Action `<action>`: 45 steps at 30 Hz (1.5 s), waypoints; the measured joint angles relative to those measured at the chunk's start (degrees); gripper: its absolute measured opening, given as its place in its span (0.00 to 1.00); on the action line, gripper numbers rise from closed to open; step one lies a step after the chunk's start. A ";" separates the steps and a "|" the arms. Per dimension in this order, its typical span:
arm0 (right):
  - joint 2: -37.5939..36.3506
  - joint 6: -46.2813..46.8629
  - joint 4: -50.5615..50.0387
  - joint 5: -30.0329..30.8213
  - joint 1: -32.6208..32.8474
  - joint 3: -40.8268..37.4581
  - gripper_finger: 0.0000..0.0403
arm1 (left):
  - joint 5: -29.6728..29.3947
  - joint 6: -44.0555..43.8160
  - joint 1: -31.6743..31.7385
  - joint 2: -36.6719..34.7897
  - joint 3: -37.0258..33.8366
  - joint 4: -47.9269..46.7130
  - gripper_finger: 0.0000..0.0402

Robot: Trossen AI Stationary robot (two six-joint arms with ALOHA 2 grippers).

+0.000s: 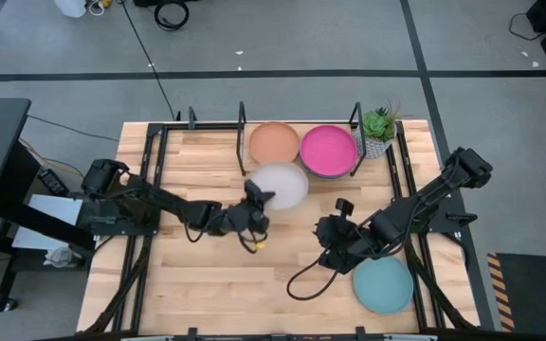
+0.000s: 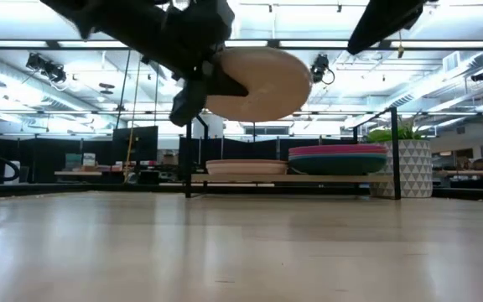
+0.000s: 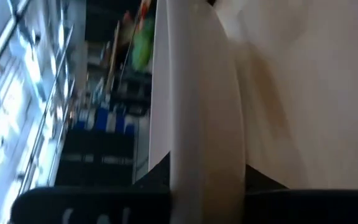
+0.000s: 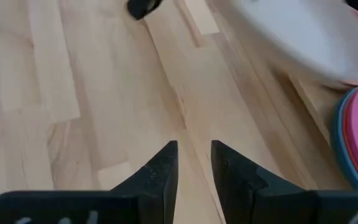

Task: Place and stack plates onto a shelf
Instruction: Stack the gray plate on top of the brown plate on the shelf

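A cream plate (image 1: 281,185) hangs in the air just in front of the shelf (image 1: 243,121), with my left gripper (image 1: 258,201) shut on its rim. On the shelf, a tan-orange plate (image 1: 274,142) lies at the left and a magenta plate (image 1: 328,150) tops a stack at the right. A light teal plate (image 1: 383,284) lies flat on the table near the right front. My right gripper (image 4: 194,163) hovers open over bare wood right of centre, with nothing between its fingers. My left gripper pinches the cream plate's rim (image 3: 204,168) between its two fingers (image 3: 157,177), on the plate's near-left side. The fingers come nearly level from the table's left. The plate (image 2: 262,84) is lifted clear of the table, a little tilted, well above the shelf's plates.
A small potted green plant (image 1: 379,128) stands at the shelf's right end. A black cable loops in the air from my right arm. Bare wood lies at the front left and centre.
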 joint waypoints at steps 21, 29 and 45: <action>0.00 4.04 2.39 6.88 2.89 -6.45 0.25 | -2.95 -9.29 18.64 16.51 14.79 -3.31 0.12; 0.00 3.87 2.14 7.65 3.58 -6.45 0.25 | -2.26 -8.68 21.68 19.14 14.75 -6.67 0.14; 0.01 1.46 2.02 5.66 3.58 -6.45 0.25 | 21.10 -26.24 24.54 10.37 14.75 -19.66 0.51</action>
